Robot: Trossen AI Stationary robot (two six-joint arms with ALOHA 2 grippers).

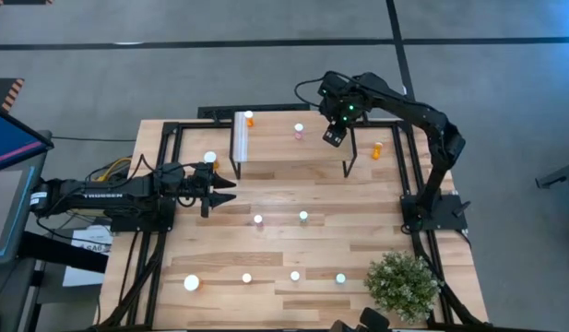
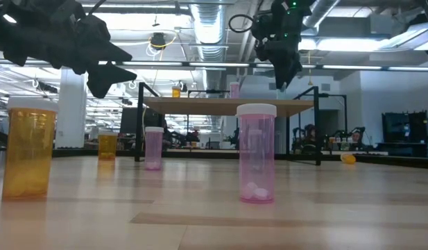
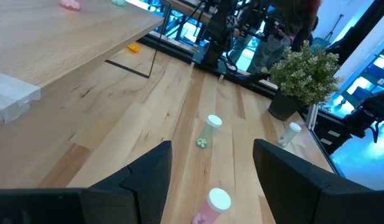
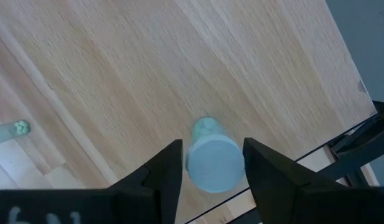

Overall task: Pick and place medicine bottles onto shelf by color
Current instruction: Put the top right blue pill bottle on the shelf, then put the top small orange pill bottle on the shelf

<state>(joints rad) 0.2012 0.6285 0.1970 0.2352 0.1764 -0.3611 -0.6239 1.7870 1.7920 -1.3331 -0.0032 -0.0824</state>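
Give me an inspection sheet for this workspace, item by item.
Surface: wooden tabletop, no spills seen.
Job's things: orange bottle and pink bottle on shelf; seven more stand on the table; lying orange bottle beside the shelf.
Clutter: potted plant.
Grippers: left gripper open, empty; right gripper at teal bottle over the shelf.
Cables: yellow bundle by left arm base.
Surroundings: monitor.

A robotics lab is indicated: exposed ceiling ducts (image 2: 212, 28), further robot arms (image 2: 401, 128) at three o'clock, grey floor (image 1: 173, 65).
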